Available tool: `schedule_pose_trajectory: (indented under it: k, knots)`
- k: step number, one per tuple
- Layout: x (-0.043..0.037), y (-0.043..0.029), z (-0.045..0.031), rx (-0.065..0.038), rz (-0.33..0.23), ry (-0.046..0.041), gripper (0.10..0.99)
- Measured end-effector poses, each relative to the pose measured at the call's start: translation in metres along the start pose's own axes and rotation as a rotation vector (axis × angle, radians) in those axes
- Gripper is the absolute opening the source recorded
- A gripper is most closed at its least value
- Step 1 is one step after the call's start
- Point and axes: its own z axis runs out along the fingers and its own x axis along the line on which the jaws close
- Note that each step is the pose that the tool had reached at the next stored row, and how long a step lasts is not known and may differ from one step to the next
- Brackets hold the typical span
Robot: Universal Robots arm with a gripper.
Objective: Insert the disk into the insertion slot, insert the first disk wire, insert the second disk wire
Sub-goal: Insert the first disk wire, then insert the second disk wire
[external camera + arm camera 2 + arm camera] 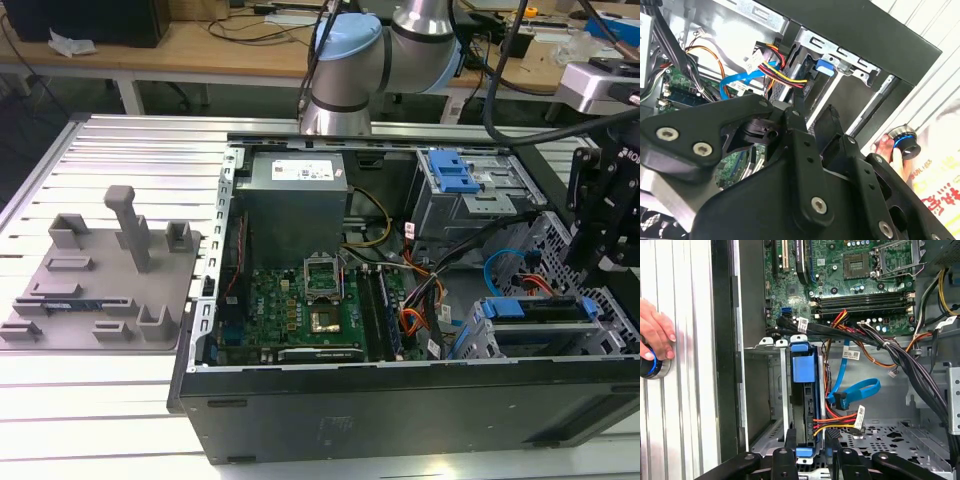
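Note:
The disk (804, 371), in its blue carrier, stands on edge inside the insertion slot (771, 390), the grey cage at the case's front corner (478, 335). My gripper (811, 447) hovers just over the disk's end, open, one finger to each side. The first disk wire (837, 420), orange-red with yellow strands, runs up to the disk's side; whether its plug is seated I cannot tell. The second disk wire (860, 390), a light-blue loop, hangs beside it with its dark plug close to the disk. In the second wrist view the gripper (813, 110) points at the carrier (825, 67).
A person's hand (657, 335) rests on a blue-ringed knob (651, 367) on the ribbed table outside the case wall. Thick black cable bundles (920, 375) cross the case beside the cage. The motherboard (305, 305) and a taller bay with a blue latch (455, 175) lie further in.

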Motion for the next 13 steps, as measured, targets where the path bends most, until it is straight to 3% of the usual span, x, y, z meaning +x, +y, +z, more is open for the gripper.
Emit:
schedule_pose_trajectory:
  k: [13]
  knots:
    - [-0.0002, 0.0, -0.0002, 0.0, 0.0, 0.0, 0.361]
